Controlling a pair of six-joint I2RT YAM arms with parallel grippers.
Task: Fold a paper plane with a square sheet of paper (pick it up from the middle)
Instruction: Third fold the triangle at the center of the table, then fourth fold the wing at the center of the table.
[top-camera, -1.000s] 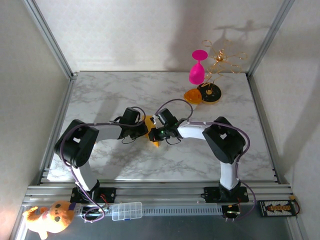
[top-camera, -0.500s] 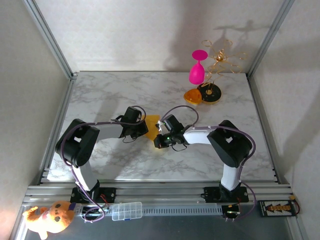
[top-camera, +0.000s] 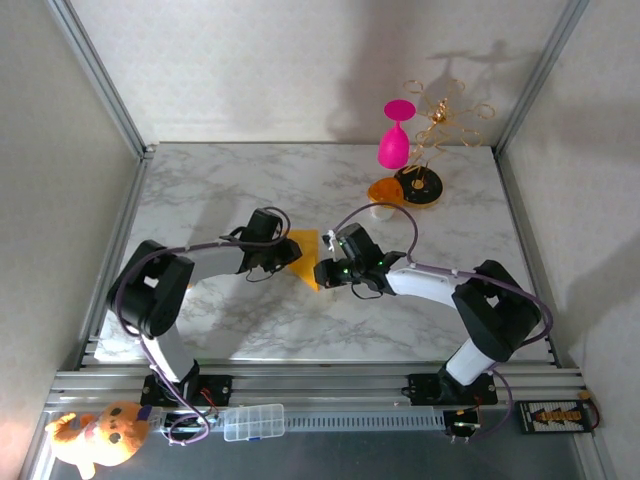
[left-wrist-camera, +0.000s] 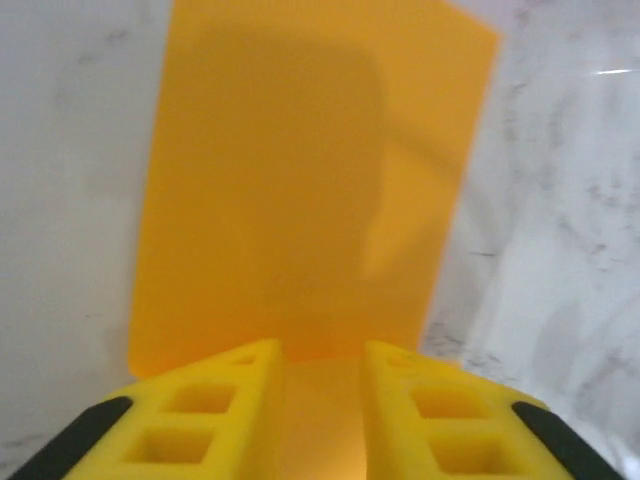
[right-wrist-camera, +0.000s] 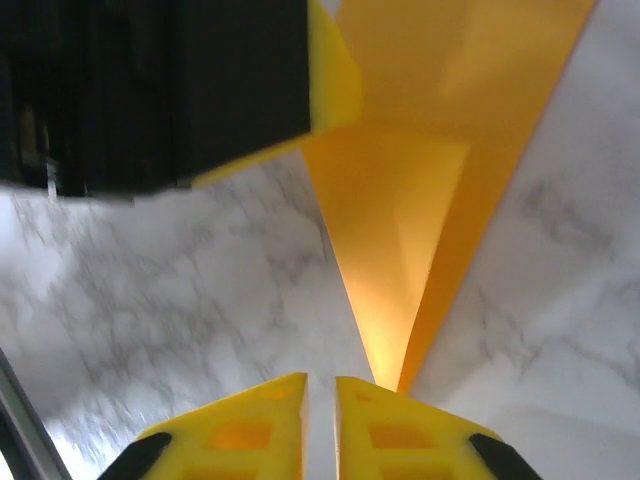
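Two grippers meet over one sheet of paper (top-camera: 308, 250). It lies flat on the marble table (top-camera: 200, 190), well nearer to me than the pink glass (top-camera: 395, 145) and off to that glass's left.

About half the job looks done. The end of the sheet farthest from the glass already comes to a creased point, with two flaps meeting along a centre line. The end toward the glass is wide and blunt. To my eye that is the nose folded and not much more. The long folds that would narrow it into a dart, and the wings, look left to do.

Farthest left of the glass, the left gripper (left-wrist-camera: 322, 350) sits at the wide end of the sheet. Its jaws stand a clear gap apart, far wider than a sheet is thick. The paper runs into that gap, but I would not call it pinched.

The paper is thin, matte and yellow-orange. It has crisp straight edges, and the doubled flaps show as a deeper shade. It lies close to the grey-veined stone.

Nearer to the glass's side, the right gripper (right-wrist-camera: 320, 385) hangs just short of the pointed tip. Its jaws are parted by a mere slit, with bare marble showing through and nothing in them.
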